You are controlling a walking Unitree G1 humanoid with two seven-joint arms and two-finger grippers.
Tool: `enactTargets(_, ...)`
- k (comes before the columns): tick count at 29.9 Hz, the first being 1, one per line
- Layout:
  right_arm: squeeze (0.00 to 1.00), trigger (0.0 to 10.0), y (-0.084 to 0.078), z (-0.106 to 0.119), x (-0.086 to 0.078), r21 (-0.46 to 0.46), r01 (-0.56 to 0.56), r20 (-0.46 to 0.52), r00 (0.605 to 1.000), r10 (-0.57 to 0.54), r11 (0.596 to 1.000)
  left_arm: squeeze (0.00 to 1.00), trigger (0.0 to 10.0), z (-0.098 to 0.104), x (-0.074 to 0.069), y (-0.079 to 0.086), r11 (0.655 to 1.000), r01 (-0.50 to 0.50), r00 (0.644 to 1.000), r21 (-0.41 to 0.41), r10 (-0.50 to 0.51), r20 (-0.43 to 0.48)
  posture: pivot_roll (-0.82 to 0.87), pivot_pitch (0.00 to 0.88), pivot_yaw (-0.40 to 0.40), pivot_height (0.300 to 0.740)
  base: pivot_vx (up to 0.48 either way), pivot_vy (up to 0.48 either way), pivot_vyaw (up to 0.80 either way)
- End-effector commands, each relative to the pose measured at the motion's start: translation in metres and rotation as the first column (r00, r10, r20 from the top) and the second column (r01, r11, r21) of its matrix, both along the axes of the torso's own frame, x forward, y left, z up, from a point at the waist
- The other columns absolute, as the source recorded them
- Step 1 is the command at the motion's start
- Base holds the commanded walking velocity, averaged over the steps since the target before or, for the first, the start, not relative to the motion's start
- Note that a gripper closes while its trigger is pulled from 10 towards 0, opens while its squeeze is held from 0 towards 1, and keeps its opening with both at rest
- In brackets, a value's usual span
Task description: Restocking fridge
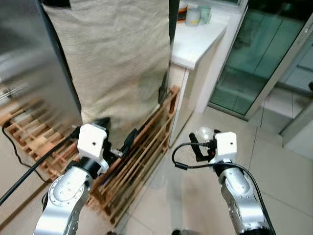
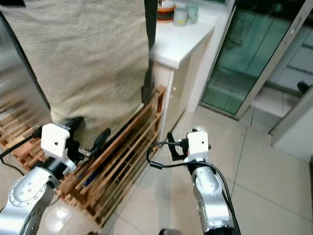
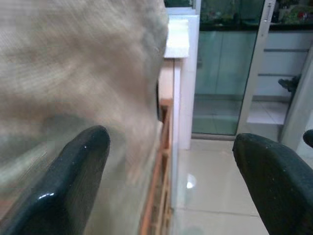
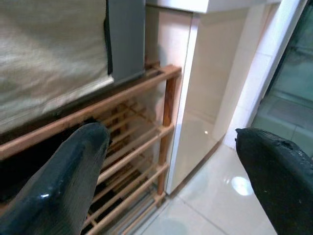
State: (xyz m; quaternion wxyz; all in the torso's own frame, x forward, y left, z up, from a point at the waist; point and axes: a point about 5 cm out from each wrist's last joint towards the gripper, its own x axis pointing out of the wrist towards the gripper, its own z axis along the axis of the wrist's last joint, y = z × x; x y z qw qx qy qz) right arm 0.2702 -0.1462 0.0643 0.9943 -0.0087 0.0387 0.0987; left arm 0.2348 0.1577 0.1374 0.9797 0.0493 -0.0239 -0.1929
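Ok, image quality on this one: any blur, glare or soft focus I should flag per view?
Left eye view: steel panel at upper left is smeared, and the floor tiles carry soft glare. Left wrist view: the beige cloth is soft but both near fingers are fairly sharp. Right wrist view: sharper on the wooden rack, with a bright glare spot on the tiles.

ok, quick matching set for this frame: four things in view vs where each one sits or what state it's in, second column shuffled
Things:
1. beige cloth
2. wooden pallet
3. cups
4. left gripper

Places or states:
A. flat on the floor, under the covered unit
B. on the white counter, far end
C. draped over the tall unit
D. fingers spread apart, holding nothing

Pairs: 1-C, 2-A, 3-B, 4-D
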Motion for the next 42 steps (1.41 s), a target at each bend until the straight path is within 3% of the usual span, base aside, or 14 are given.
enactTargets(1, 0.00, 10.0, -0.002, -0.002, 0.000, -0.002, 0.008, -0.011, 1.000, -0.008, 1.000, 0.00, 10.0, 0.000, 0.002, 0.004, 1.000, -0.024, 1.000, 0.002, 0.024, -0.002, -0.02, 0.000, -0.027, 0.740, -0.480, 0.000, 0.00)
enactTargets(11, 0.00, 10.0, 0.001, 0.007, 0.008, 0.003, 0.005, 0.026, 1.000, -0.005, 1.000, 0.00, 10.0, 0.007, 0.018, 0.007, 0.995, -0.096, 0.994, -0.036, 0.098, 0.054, -0.02, 0.000, -0.027, 0.740, -0.137, 0.000, 0.00)
enactTargets(13, 0.00, 10.0, -0.001, 0.009, 0.010, 0.001, 0.011, 0.033, 0.999, -0.011, 1.000, 0.00, 10.0, 0.007, 0.024, 0.008, 0.988, -0.137, 0.989, -0.073, 0.140, 0.038, -0.03, 0.000, -0.024, 0.740, 0.000, 0.000, 0.00)
enactTargets(22, 0.00, 10.0, -0.001, 0.010, 0.010, -0.001, 0.022, 0.044, 0.999, -0.022, 1.000, 0.00, 10.0, 0.002, 0.032, 0.005, 0.985, -0.150, 0.988, -0.088, 0.153, 0.030, -0.04, 0.000, -0.022, 0.740, 0.000, 0.000, 0.00)
enactTargets(31, 0.00, 10.0, 0.005, 0.011, 0.011, -0.012, 0.028, 0.051, 0.998, -0.027, 1.000, 0.00, 10.0, 0.003, 0.044, 0.010, 0.977, -0.186, 0.982, -0.099, 0.189, 0.019, -0.05, 0.000, 0.000, 0.740, 0.000, 0.480, -0.53)
enactTargets(36, 0.00, 10.0, -0.003, 0.010, 0.009, -0.037, 0.037, 0.050, 0.998, -0.035, 0.999, 0.00, 10.0, 0.003, 0.050, 0.008, 0.979, -0.176, 0.984, -0.104, 0.179, 0.019, -0.07, 0.000, 0.008, 0.740, 0.000, 0.480, -0.80)
enactTargets(42, 0.00, 10.0, 0.000, 0.012, 0.008, -0.020, 0.038, 0.061, 0.997, -0.037, 0.999, 0.00, 10.0, 0.005, 0.051, 0.002, 0.983, -0.160, 0.986, -0.093, 0.164, 0.036, -0.05, 0.000, 0.006, 0.740, 0.000, 0.480, -0.80)
